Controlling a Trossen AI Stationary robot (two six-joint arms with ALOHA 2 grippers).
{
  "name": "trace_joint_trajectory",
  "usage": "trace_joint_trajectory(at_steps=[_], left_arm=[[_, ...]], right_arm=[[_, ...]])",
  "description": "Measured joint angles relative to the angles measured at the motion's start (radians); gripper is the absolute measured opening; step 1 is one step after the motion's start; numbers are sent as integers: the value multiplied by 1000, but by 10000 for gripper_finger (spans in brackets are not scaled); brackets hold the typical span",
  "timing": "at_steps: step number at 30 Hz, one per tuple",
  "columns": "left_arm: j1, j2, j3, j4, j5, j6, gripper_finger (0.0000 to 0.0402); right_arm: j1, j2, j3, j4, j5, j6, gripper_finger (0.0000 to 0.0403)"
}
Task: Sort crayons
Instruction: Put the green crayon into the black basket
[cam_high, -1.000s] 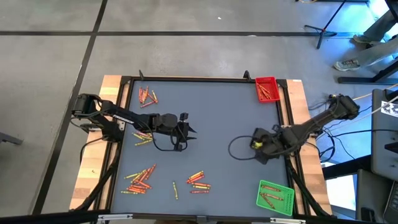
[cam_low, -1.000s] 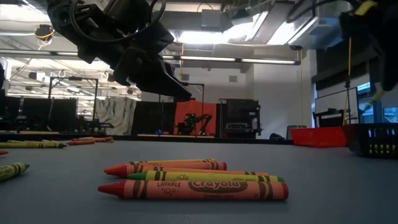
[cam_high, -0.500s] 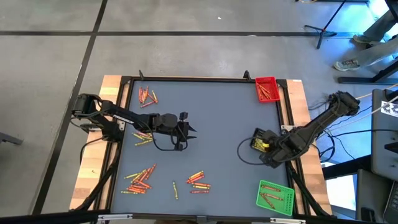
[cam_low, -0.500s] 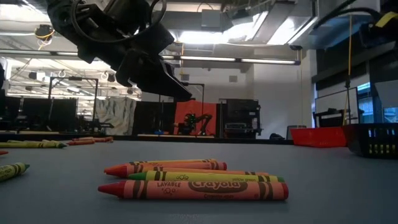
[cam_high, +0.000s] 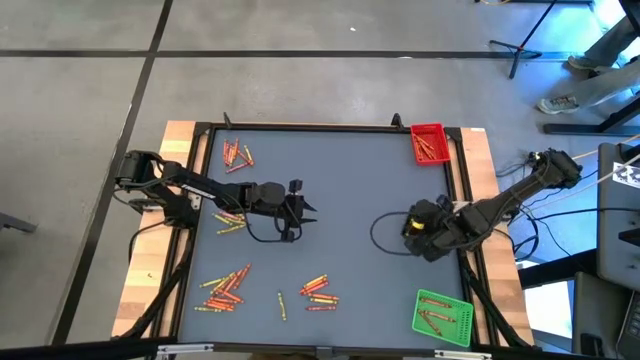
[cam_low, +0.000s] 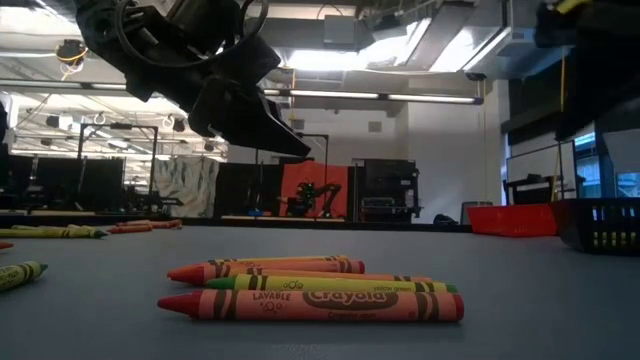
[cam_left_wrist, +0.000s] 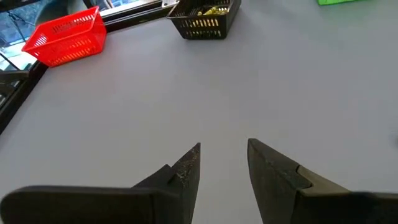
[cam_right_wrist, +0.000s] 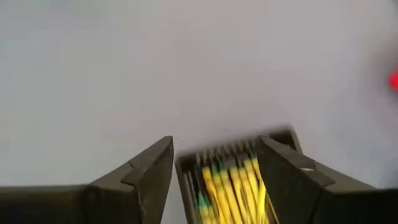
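Note:
Red, orange and yellow crayons lie flat on the grey table in groups at the far left (cam_high: 237, 155), left (cam_high: 229, 221), near left (cam_high: 224, 288) and near middle (cam_high: 320, 290); a few show close up in the low view (cam_low: 310, 290). My left gripper (cam_high: 306, 210) hangs open and empty above bare table left of centre (cam_left_wrist: 224, 155). My right gripper (cam_high: 414, 228) is open over a black tray (cam_right_wrist: 230, 180) of yellow crayons at the right. Its fingers stand at the tray's two sides. My right gripper's fingers (cam_right_wrist: 283, 171) stand over the black tray from above. The view is blurred, and I cannot tell whether they touch its walls.
A red tray (cam_high: 429, 143) with crayons stands at the far right corner, and a green tray (cam_high: 442, 315) with crayons at the near right corner. A raised dark frame (cam_high: 320, 127) rims the table. A cable loop (cam_high: 385, 238) lies left of the right gripper.
My right gripper has swung a little toward the table's near right and come back over the black tray. Its cable loop has shifted with it.

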Motion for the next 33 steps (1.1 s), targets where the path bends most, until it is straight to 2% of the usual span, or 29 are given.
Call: trace_joint_trajectory(at_steps=[9, 14, 19, 24, 29, 33], left_arm=[[3, 1, 0, 103, -3, 52, 122], [3, 1, 0, 113, -2, 47, 161], [2, 1, 0, 115, 10, 20, 196], [-39, 1, 1, 64, 12, 18, 198], [-100, 1, 1, -38, 4, -3, 197], [-139, 1, 1, -123, 4, -66, 197]], right_arm=[[-96, 0, 0, 322, 98, -338, 230], [-128, 1, 0, 483, 75, -498, 230], [-166, 30, 0, 571, 21, -589, 231], [-212, 124, 0, 690, 0, -691, 271], [-256, 247, 0, 868, -7, -909, 322], [-285, 335, 0, 1080, -103, -1086, 329]])
